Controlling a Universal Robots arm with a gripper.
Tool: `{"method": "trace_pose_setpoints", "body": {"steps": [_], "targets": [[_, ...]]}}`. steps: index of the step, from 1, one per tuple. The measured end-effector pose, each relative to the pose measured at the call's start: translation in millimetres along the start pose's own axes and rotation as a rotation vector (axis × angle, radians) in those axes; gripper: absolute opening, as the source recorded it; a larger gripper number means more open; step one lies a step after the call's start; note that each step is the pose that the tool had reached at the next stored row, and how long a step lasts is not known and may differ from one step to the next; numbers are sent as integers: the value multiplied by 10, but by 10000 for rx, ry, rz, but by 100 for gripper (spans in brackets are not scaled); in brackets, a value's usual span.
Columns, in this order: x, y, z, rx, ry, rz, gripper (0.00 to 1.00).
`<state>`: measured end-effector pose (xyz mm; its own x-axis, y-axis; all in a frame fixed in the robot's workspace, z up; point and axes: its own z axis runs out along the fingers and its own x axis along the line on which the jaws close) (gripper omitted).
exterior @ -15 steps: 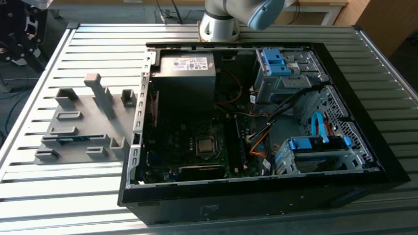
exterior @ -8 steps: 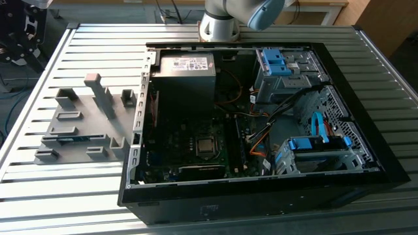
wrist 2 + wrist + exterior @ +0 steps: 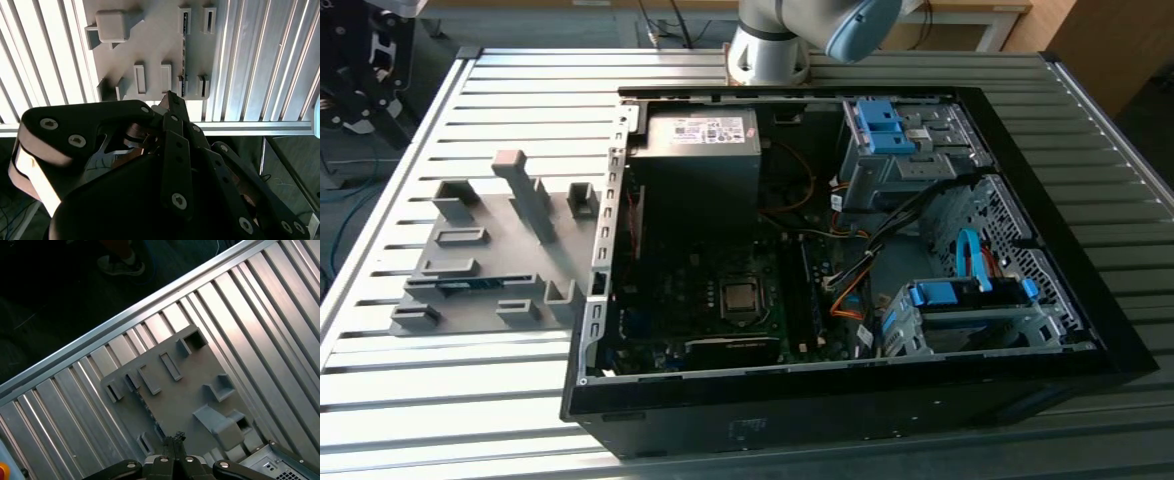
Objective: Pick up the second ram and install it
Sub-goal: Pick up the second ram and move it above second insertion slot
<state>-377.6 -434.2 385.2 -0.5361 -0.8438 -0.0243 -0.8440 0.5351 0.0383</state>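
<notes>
While the hand point(image 3: 172, 100) hangs above the grey holder tray point(image 3: 150, 50), its fingers are drawn together into a narrow tip with nothing held between them. Both wrist views show this. In the first wrist view the tip sits over the edge of the tray point(image 3: 185, 390) near a pair of small slots, apart from the tray's surface.

The second ram point(image 3: 467, 285) rests in the holder tray, untouched. In the exterior view it is a short blue strip lying across the tray's near part, between two raised slot blocks. In the second wrist view it shows edge-on as a thin line point(image 3: 183, 55) running from one slot block to another, just beyond the hand's tip.

The tray lies flat on the slatted metal tabletop point(image 3: 494, 90), towards the exterior view's left. It carries several upright posts and rectangular pockets.

Just beside the tray, on the exterior view's right, stands the open computer case point(image 3: 854, 400) with its side panel off. Inside it are the motherboard point(image 3: 707, 320), with the processor in its socket point(image 3: 743, 297) near its middle, a power supply point(image 3: 700, 140) at the far end, and blue drive brackets point(image 3: 961, 293) among loose cables.

The arm point(image 3: 767, 50) rises from the far edge of the tabletop behind the case. In the first wrist view, a person's shoe point(image 3: 120, 265) stands on the dark floor beyond the tabletop's rim.
</notes>
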Motion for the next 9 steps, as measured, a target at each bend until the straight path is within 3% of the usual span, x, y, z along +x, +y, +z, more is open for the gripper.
{"method": "trace_pose_setpoints", "body": {"steps": [9], "targets": [[5,3,2,-3,6,-140,11]]}}
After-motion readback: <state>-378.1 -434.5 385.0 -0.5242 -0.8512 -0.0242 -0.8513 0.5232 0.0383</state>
